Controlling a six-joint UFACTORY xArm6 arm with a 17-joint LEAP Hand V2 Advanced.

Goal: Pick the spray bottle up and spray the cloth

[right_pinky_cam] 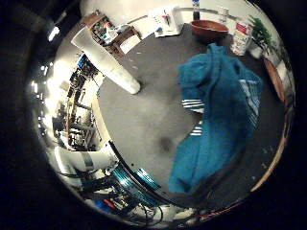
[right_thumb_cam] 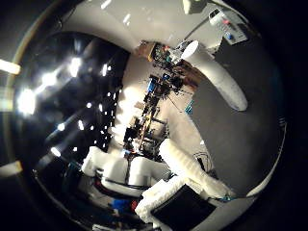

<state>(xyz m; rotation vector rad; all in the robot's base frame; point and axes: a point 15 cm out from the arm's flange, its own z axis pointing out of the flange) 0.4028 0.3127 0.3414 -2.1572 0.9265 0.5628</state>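
1. The teal cloth (right_pinky_cam: 218, 115) lies crumpled on the grey tabletop (right_pinky_cam: 139, 120), its white-striped fold showing near the middle, and it fills a good part of the little-finger view, so the palm looks fairly close above it.
2. A tall white cylinder (right_pinky_cam: 108, 60) stands on the tabletop, well apart from the cloth; I cannot say this is the spray bottle, since no nozzle or trigger shows.
3. The hand (right_thumb_cam: 185, 175) shows white finger parts reaching out fairly straight in the thumb-side view, relaxed and empty, nothing clasped.
4. Risk, as I judge it: with no trigger visible, the fingers could close on the wrong side of the bottle, or knock the tall cylinder over on approach.
5. Another risk: dragging fingers across the cloth could bunch it or pull it toward the table edge.
6. At the far end stand a brown bowl (right_pinky_cam: 208, 29), a carton (right_pinky_cam: 242, 36) and a potted plant (right_pinky_cam: 261, 33), clustered near the cloth's top.
7. Open grey surface between cylinder and cloth gives the widest lane; the table's near edge curves close below the cloth.
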